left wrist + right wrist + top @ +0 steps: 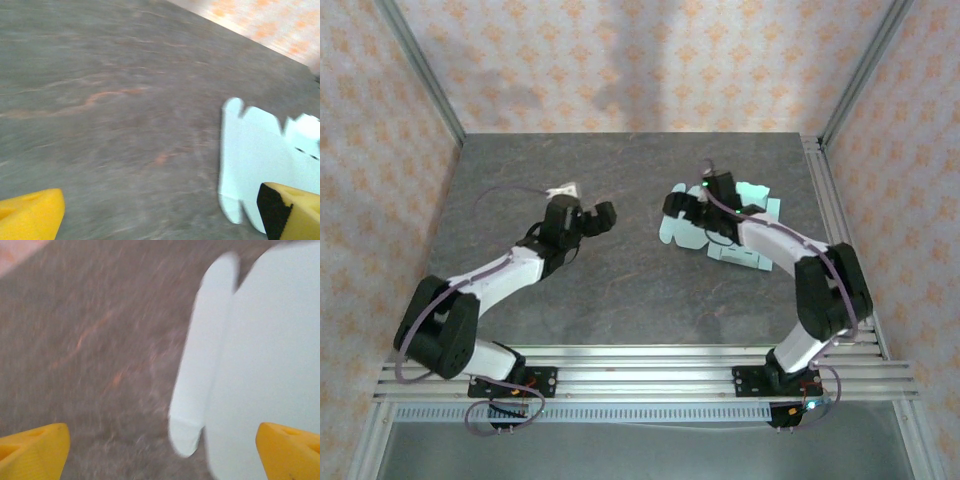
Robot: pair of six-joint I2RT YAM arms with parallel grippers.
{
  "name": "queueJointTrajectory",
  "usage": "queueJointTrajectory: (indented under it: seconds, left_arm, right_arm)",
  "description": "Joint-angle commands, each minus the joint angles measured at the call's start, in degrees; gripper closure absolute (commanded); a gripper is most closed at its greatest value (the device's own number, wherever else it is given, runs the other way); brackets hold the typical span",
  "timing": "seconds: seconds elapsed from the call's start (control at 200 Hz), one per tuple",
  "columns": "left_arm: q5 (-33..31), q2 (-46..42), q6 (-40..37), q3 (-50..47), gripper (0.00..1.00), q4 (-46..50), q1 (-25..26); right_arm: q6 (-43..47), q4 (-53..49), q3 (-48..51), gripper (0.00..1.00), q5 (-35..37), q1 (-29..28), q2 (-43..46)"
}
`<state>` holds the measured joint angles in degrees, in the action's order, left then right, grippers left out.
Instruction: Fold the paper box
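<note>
The paper box (677, 233) is a flat pale mint-blue die-cut sheet with rounded tabs, lying on the dark table right of centre, partly under the right arm. My right gripper (682, 208) hovers open over the sheet's left edge. In the right wrist view the sheet (260, 365) sits under the right yellow fingertip (290, 450), and the gripper (162, 455) holds nothing. My left gripper (600, 218) is open, a short way left of the sheet. In the left wrist view the gripper (162, 220) faces bare table, with the sheet (255, 160) just beyond its right fingertip (295, 210).
A small white camera is mounted on the left gripper. Aluminium rails run along the table's right side (825, 200) and near edge (650, 360). Patterned walls close in the back and both sides.
</note>
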<state>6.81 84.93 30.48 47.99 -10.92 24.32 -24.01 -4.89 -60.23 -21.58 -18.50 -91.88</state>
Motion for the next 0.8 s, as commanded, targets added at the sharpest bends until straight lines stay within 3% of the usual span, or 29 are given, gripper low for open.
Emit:
queueJointTrajectory:
  seconds: [0.0,0.21,0.405,0.611,0.796]
  left_arm:
    - [4.65,3.60,-0.95,2.53,0.00,-0.98,1.93]
    - [6.99,6.07,2.50,2.60,0.00,-3.91,2.43]
    - [1.24,2.05,1.65,-0.39,0.00,-0.51,2.35]
    - [-0.67,0.86,3.93,1.33,0.00,6.44,1.12]
    - [1.16,0.05,4.76,-1.63,0.00,-1.38,1.17]
  right_arm:
    - [-2.50,-2.11,-0.04,0.05,2.17,4.33,-3.51]
    - [1.32,-1.41,-5.03,0.06,3.36,5.59,-13.22]
    - [4.75,-4.52,-10.01,0.09,-0.41,1.94,-19.55]
    - [9.35,-6.43,-11.18,0.07,-2.09,-4.77,-20.12]
    - [7.95,-4.58,-10.59,0.06,-3.31,-9.45,-16.65]
